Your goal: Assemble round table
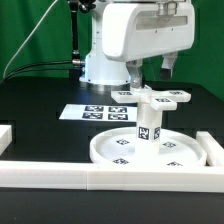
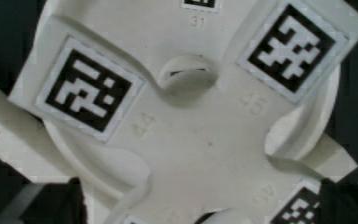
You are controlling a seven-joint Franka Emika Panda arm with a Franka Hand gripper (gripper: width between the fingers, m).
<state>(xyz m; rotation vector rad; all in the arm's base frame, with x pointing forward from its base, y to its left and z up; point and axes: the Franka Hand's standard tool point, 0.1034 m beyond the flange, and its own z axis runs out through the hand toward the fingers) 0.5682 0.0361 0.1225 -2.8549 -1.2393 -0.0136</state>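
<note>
The large rimmed round disc point(image 1: 120, 152) lies flat on the black table near the front rail. The short cylindrical leg point(image 1: 147, 127) stands upright in the disc's middle and carries a square tag. The cross-shaped foot point(image 1: 152, 98) sits on top of the leg. My gripper point(image 1: 150, 76) hangs just above the foot, its two dark fingers point(image 1: 134, 73) spread apart and holding nothing. In the wrist view the foot point(image 2: 194, 130) fills the picture, seen close from above, with tags on its arms and a plain surface at its centre. My fingertips show there at the bottom left and right corners.
The marker board point(image 1: 88, 112) lies on the table behind the disc, toward the exterior view's left. Long white border rails run along the front point(image 1: 100, 178), with ends at the left point(image 1: 5, 135) and right point(image 1: 213, 150). The arm's white base point(image 1: 105, 60) stands behind.
</note>
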